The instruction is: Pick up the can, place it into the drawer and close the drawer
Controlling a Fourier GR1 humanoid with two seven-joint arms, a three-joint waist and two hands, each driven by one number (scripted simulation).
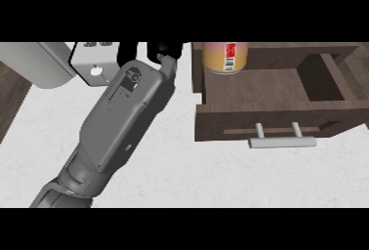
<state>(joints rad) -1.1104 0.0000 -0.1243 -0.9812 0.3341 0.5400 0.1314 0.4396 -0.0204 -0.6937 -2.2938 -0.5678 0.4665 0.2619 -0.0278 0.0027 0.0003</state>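
Since the drawer [267, 93] stands open with the can [225, 57] upright in its back left corner, 1 step remains: pushing the handle [282, 142]. I cannot tell the left hand's [164, 49] state.

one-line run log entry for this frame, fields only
can: upright in open drawer, back left | handle: untouched | left hand: near top edge, fingers cut off | right hand: not in view | drawer: not yet closed
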